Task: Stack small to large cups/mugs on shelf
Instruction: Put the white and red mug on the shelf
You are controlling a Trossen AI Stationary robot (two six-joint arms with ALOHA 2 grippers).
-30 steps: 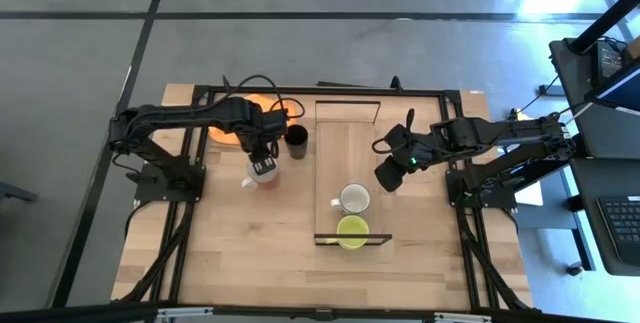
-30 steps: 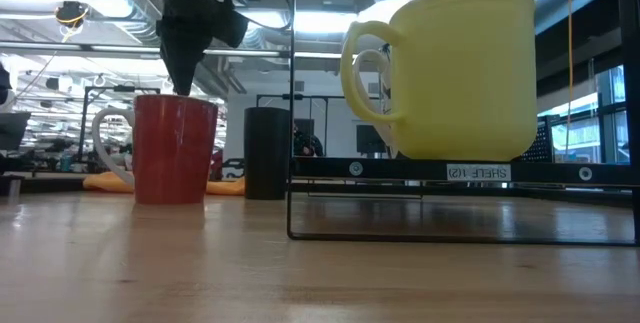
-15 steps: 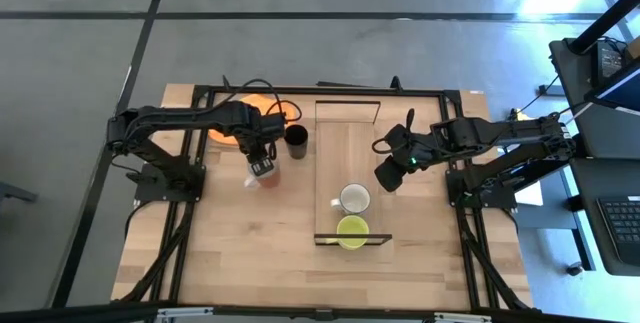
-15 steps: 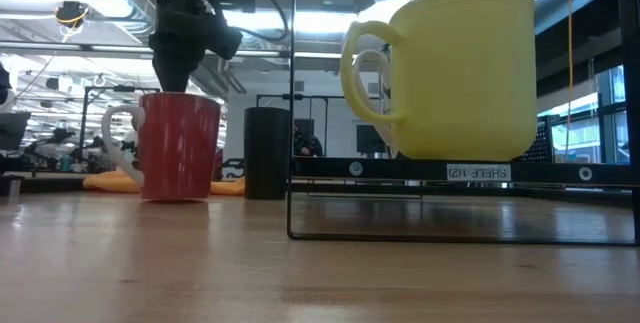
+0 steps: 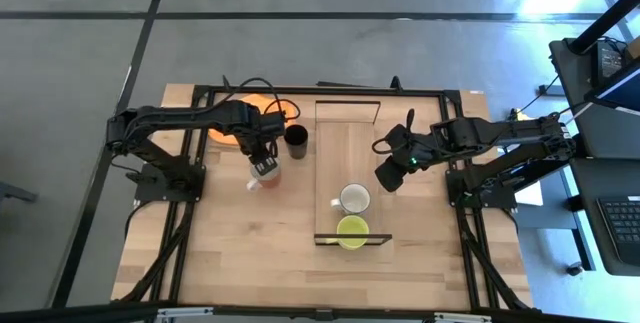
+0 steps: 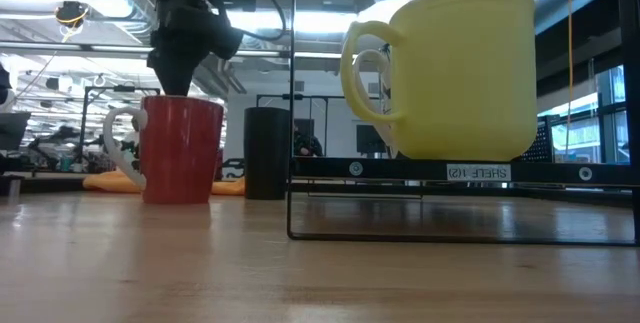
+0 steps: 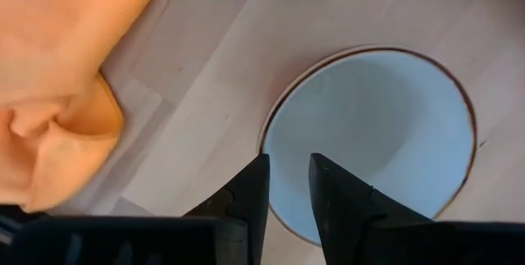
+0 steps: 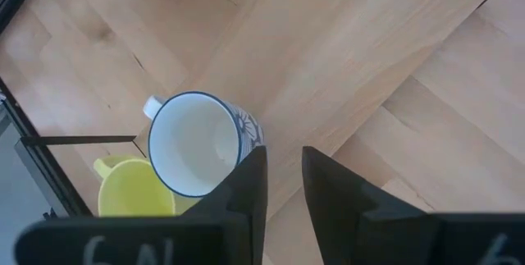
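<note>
Red-brown white-lined ceramic mug (image 6: 183, 150) shifted shelfward, left gripper (image 7: 287, 195) astride rim, not yet closed; lift straight. Right gripper (image 8: 281, 187) idle, nearly closed, empty.

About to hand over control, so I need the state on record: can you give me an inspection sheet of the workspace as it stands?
Surface: wooden tabletop, bare at the front.
Job's things: yellow-green mug and white mug on the shelf; red mug and black cup on the tabletop left of it.
Clutter: orange cloth behind the red mug.
Grippers: left gripper jaws straddle the red mug's rim; right gripper hovers beside the shelf, holding nothing.
Cables: one looped at the left arm.
Surroundings: desk with keyboard at right.
</note>
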